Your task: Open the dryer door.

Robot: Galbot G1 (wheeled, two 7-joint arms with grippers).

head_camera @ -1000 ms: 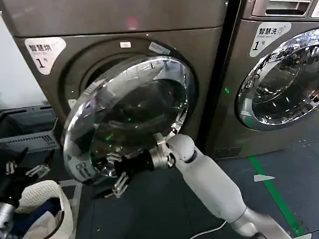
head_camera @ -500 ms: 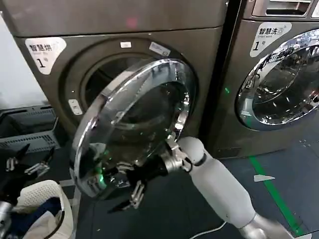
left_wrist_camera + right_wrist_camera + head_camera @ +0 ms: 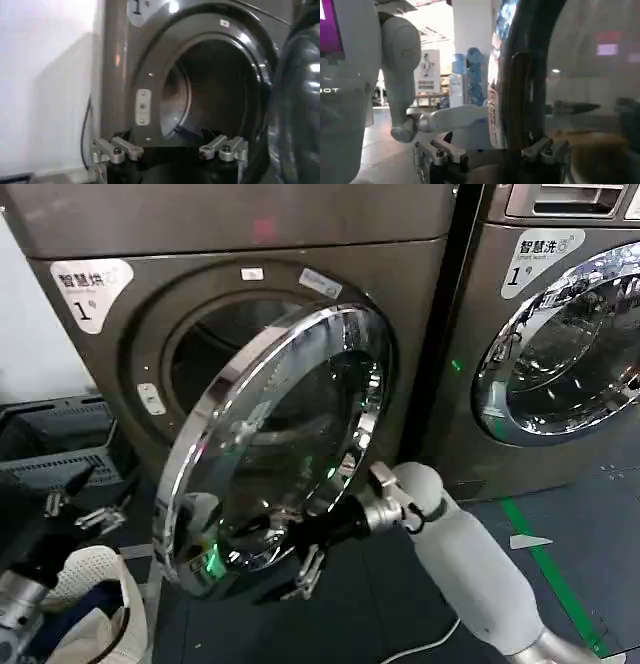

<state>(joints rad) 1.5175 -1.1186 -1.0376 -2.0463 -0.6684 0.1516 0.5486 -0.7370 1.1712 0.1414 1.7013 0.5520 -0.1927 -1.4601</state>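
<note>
1. I face two bronze-grey front-loading machines standing side by side on a dark floor (image 3: 300,624), with a green line (image 3: 545,569) painted on it to my right.
2. The dryer (image 3: 240,244) is the left machine, marked with a white label (image 3: 90,289) bearing a "1"; the second machine (image 3: 560,334) on the right has its chrome-ringed door closed.
3. The dryer door (image 3: 275,439) is swung partly open, hinged on its right side, its free edge leaning out toward me and to my left.
4. Behind the door, the dark drum opening (image 3: 215,95) is exposed, and a small pale latch plate (image 3: 143,106) sits on the opening's rim.
5. My right gripper (image 3: 300,569) is low at the bottom of the door, reaching behind the chrome ring; from the right wrist camera the door's dark edge (image 3: 520,100) runs between my fingers (image 3: 440,152), which stand fairly wide on either side of it, though I cannot tell whether they actually touch it.
6. My left gripper (image 3: 80,509) hangs low on my left, well apart from the door, with its jaws spread wide and holding nothing; its fingertips (image 3: 117,150) point toward the drum opening.
7. A dark plastic crate (image 3: 55,439) sits on the floor left of the dryer, and a white laundry basket (image 3: 90,584) lies beneath my left arm.
</note>
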